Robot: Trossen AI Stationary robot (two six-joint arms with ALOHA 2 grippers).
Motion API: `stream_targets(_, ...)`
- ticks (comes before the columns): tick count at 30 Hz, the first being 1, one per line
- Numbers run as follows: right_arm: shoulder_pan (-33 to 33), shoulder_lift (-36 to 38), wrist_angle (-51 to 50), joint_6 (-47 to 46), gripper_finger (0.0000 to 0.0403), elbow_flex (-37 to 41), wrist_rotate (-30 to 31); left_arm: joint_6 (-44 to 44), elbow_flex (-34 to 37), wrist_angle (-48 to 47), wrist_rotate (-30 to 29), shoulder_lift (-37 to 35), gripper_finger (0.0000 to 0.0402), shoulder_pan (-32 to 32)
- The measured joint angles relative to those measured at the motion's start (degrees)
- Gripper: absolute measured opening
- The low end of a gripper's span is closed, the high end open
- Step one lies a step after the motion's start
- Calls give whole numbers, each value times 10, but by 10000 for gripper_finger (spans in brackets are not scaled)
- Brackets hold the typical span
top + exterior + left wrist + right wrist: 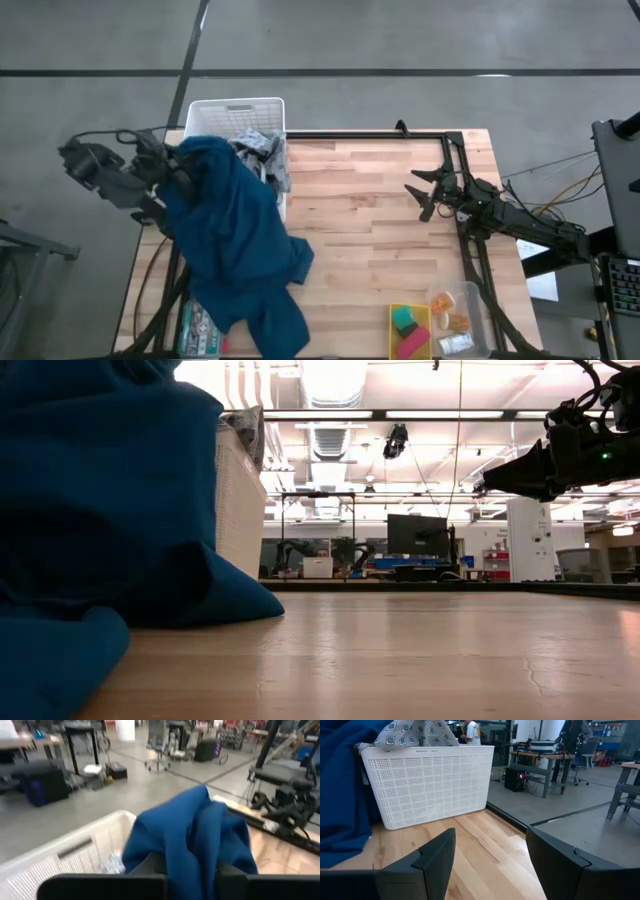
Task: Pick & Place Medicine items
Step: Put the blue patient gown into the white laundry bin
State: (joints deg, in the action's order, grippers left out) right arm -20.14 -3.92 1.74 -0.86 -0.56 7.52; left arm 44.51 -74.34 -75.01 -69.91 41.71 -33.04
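From above, the left gripper [178,170] is clenched on a blue cloth [235,245] draped from the white basket [236,108] across the counter [370,220], while the medicine items [452,325] sit untouched in a clear tray [472,300] at the near right corner. The right wrist view shows the right gripper [490,857] with jaws released and empty, facing the basket. A pick of the cloth is under way, I'd say; next the right arm must swing back to that tray.
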Motion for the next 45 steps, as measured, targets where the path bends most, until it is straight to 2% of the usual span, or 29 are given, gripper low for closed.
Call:
stream_targets(11,0,0,0,0,238,0,0,202,124,-32,89,-2,27,0)
stream_targets(15,0,0,0,0,238,0,0,303,164,-35,144,-8,27,2)
stream_targets(19,0,0,0,0,238,0,0,407,181,-48,199,-20,27,2)
stream_targets(24,0,0,0,0,238,0,0,457,184,-47,236,-41,27,2)
stream_targets(30,0,0,0,0,238,0,0,563,186,-47,328,-69,27,2)
stream_targets(39,0,0,0,0,238,0,0,566,223,-41,282,-70,27,2)
stream_targets(45,0,0,0,0,238,0,0,569,267,-26,208,-70,27,2)
